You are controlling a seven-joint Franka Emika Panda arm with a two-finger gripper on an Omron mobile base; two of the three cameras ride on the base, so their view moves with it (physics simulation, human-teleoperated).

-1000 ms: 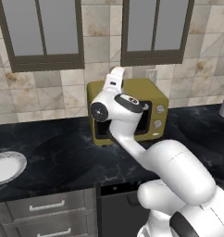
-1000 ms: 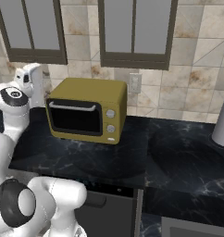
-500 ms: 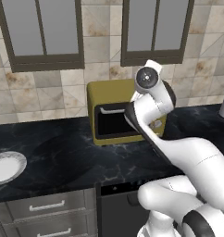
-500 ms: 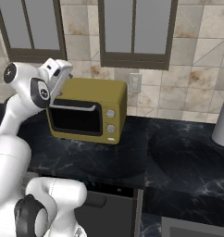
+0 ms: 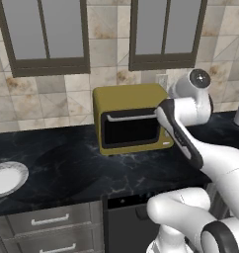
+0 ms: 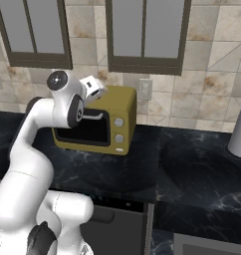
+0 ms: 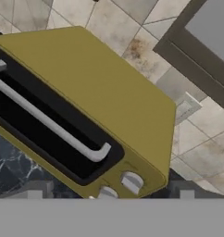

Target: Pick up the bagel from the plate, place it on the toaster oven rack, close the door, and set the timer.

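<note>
A: How is the toaster oven [image 5: 133, 118] set?
B: Olive-yellow, long axis sideways, on the dark surface [image 5: 67, 163]; its door [image 5: 130, 129] is shut.
A: The claw?
B: Its opening cannot be told.

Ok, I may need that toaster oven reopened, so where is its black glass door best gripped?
By the pale silver bar handle along the top edge of the black glass door of the olive-yellow toaster oven. Come from the front, pinching above and below: the bar runs level and stands off the glass.
</note>
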